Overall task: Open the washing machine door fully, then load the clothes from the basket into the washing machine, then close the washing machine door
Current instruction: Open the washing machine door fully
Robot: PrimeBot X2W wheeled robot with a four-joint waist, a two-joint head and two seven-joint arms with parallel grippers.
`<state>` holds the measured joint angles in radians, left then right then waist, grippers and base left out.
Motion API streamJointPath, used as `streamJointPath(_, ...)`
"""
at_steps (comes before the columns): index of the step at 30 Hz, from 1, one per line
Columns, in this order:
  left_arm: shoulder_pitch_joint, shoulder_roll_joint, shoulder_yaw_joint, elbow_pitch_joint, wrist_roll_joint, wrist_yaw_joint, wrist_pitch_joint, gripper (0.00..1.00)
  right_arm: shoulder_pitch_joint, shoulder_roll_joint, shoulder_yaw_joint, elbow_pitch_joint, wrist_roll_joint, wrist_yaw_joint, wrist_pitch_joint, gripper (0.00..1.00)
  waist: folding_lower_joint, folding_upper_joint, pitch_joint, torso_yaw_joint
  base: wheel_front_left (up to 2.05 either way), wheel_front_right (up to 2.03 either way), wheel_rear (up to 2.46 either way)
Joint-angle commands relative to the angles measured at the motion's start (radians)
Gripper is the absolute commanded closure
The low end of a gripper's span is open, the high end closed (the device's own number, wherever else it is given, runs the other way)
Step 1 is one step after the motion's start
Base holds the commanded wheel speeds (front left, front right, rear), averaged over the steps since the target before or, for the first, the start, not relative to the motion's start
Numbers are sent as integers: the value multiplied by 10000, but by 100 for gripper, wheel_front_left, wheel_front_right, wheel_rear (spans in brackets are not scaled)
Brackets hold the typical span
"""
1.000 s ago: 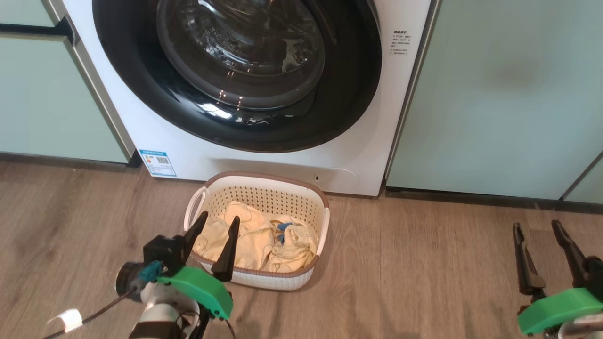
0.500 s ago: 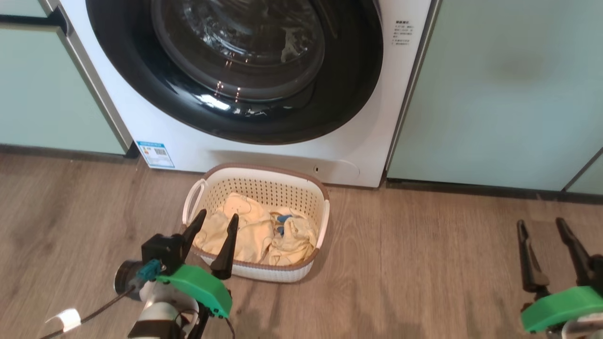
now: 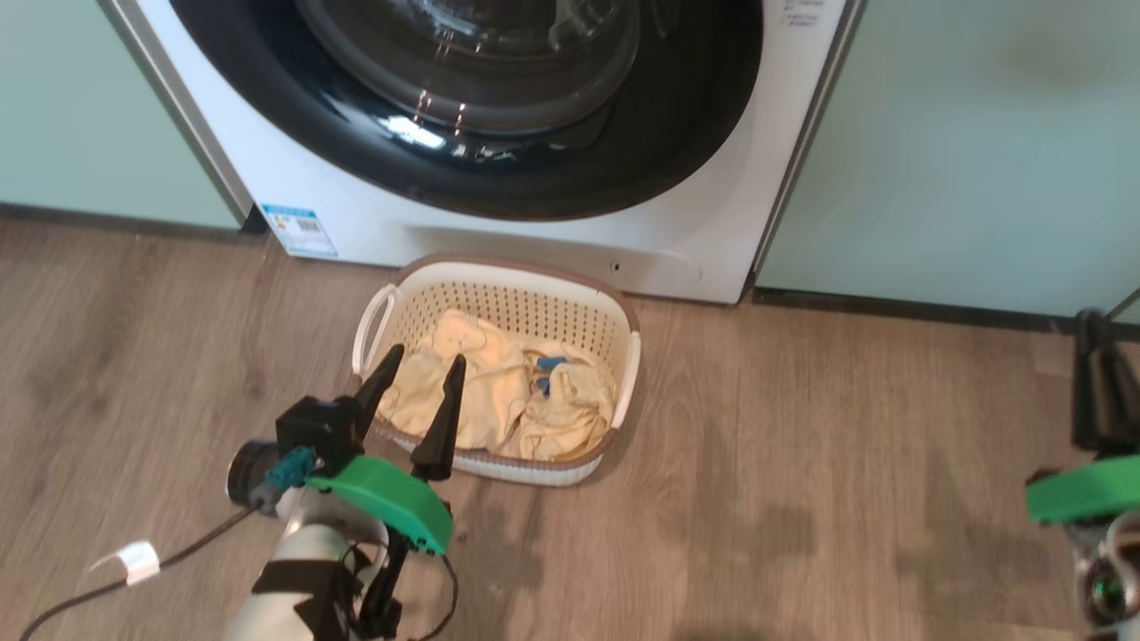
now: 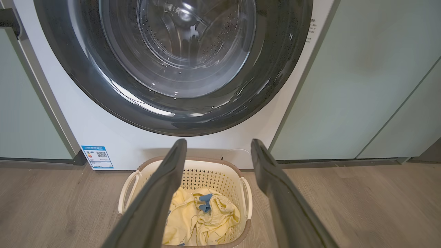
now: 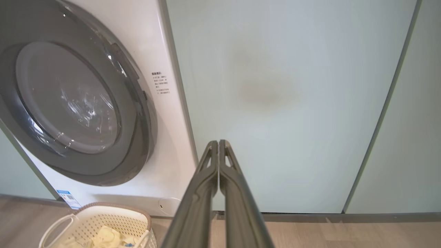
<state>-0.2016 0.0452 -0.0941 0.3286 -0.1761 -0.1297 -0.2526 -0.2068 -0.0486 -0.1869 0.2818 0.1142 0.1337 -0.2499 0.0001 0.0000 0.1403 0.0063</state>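
L cabinet (image 3: 80,107), pale green, at far L; beside it the washing machine (image 3: 356,227), white, w/ blue-edged QR sticker (image 3: 298,230) on its lower L corner, just above the floor (image 3: 802,463). L end effector (image 3: 426,356) hangs over the basket's near L rim; fingers (image 4: 155,199) spread wide, nothing betw. them, tips aimed toward the machine. Basket (image 3: 534,312) stands at the floor's far edge, just in front of the machine base, below the washing machine door (image 3: 677,133); clothes (image 3: 499,392) lie bunched inside it, pale yellow w/ a small blue bit near the middle. Door is shut, flush w/ the machine front; steel drum (image 4: 186,41) shows through the glass in L wrist view. R of the machine comes the R cabinet (image 3: 962,142), also pale green. R end effector (image 5: 219,142) is over the floor's R side, well apart from the basket; closed tight, tips touching, holding nothing; in R wrist view it points at the R cabinet.
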Motion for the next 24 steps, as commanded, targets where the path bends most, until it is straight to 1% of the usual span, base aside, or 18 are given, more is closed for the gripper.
streamJointPath(1,-529,91,326,-384,-15,-9,-92,0,-610,-73,142,-213,402,-30,-106,100,-1,0,162,92,0,0,0)
streamJointPath(3,-626,84,310,-383,-52,-9,-92,0,-936,-120,95,-91,732,-30,-95,100,-1,0,352,168,0,0,0)
streamJointPath(7,-944,73,222,-406,-112,-9,-92,0,-1724,-97,-85,284,2609,-30,252,100,-1,0,764,416,0,0,0)
streamJointPath(12,-1325,62,51,-467,-140,-9,-92,0,-2779,-154,-254,538,5357,-30,1201,100,-1,0,1244,737,0,0,0)
streamJointPath(17,-1593,56,-155,-492,-176,-9,-92,0,-3915,-162,-713,828,8303,-30,2762,100,-1,0,1608,1016,0,0,0)
streamJointPath(19,-1698,54,-229,-500,-214,-9,-92,0,-4430,-168,-976,1046,9303,-30,3476,100,-1,0,1738,1122,0,0,0)
streamJointPath(22,-1808,53,-319,-509,-306,-9,-92,0,-5185,-160,-1337,1492,10535,-30,4570,100,-1,0,1885,1260,0,0,0)
streamJointPath(24,-1857,53,-375,-520,-359,-1,-92,0,-5651,-172,-1498,1845,11083,-30,5246,100,-1,0,1965,1337,0,0,0)
